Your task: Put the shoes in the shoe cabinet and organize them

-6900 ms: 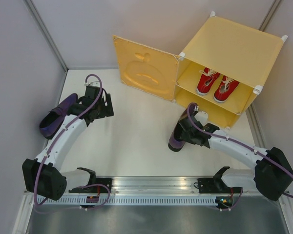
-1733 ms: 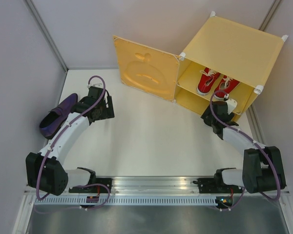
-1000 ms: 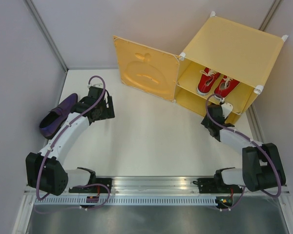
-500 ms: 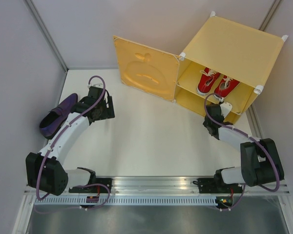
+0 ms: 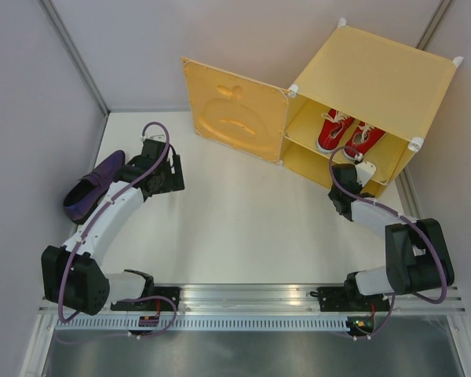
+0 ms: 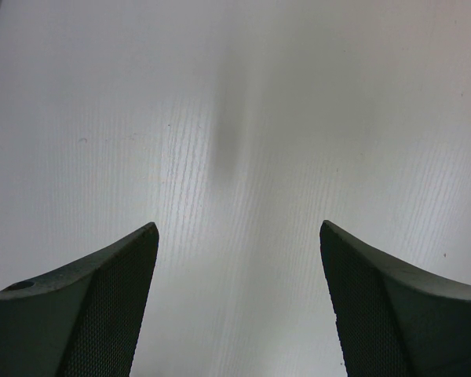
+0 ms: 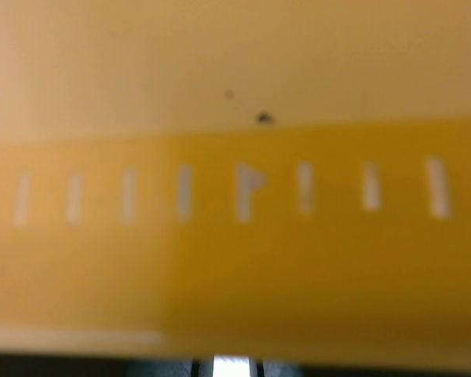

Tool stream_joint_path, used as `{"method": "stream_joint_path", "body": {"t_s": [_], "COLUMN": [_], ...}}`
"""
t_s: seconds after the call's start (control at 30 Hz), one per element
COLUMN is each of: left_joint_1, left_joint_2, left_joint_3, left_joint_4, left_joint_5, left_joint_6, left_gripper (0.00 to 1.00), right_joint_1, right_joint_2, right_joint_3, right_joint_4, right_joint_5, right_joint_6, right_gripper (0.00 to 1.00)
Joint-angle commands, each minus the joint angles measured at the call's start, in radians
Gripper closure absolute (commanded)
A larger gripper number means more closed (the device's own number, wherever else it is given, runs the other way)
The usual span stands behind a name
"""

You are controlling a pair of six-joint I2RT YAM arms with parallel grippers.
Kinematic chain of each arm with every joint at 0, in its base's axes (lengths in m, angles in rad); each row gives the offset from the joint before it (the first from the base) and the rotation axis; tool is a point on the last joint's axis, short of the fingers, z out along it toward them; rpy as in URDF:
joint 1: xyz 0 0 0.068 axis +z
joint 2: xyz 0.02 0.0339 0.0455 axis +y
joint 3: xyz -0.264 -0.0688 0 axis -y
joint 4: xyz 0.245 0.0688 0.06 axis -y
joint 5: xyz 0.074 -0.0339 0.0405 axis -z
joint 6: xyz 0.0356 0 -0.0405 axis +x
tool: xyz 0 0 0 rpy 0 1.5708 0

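The yellow-orange shoe cabinet (image 5: 377,71) stands at the back right with its apple-embossed door (image 5: 234,110) swung open to the left. Two red sneakers (image 5: 332,130) (image 5: 361,140) sit side by side on the upper shelf. One dark purple loafer (image 5: 93,187) lies on the table at the far left. The other loafer is hidden. My left gripper (image 5: 168,173) is open and empty over bare table (image 6: 235,259), just right of that loafer. My right gripper (image 5: 352,174) is at the mouth of the lower compartment. Its wrist view shows only a blurred yellow cabinet wall (image 7: 235,78); its fingers do not show.
Grey walls close in the table on the left, back and right. The open door stands upright across the back middle. A metal rail (image 5: 243,298) with the arm bases runs along the near edge. White table (image 5: 235,220) lies between the arms.
The right arm carried the second purple loafer from the table to the cabinet's lower compartment, where it no longer shows. In the last second the arm shifted only slightly. The left arm stayed put.
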Motion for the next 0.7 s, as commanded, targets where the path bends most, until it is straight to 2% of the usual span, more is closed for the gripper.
{"method": "stream_joint_path", "body": {"t_s": [0.0,0.67], "left_joint_1": [0.004,0.004], "left_joint_2": [0.0,0.003], "left_joint_3": [0.003,0.004], "left_joint_4": [0.04,0.04], "left_joint_5": [0.002,-0.006], "left_joint_6": [0.04,0.04], "left_gripper": [0.14,0.14], "right_joint_1": [-0.021,-0.043], "right_joint_2": [0.008,0.059], "right_joint_3": [0.044,0.073], "right_joint_4": [0.115,0.2], "right_joint_5": [0.054,0.003], "right_joint_6": [0.002,-0.041], "right_gripper": [0.8,0.79]}}
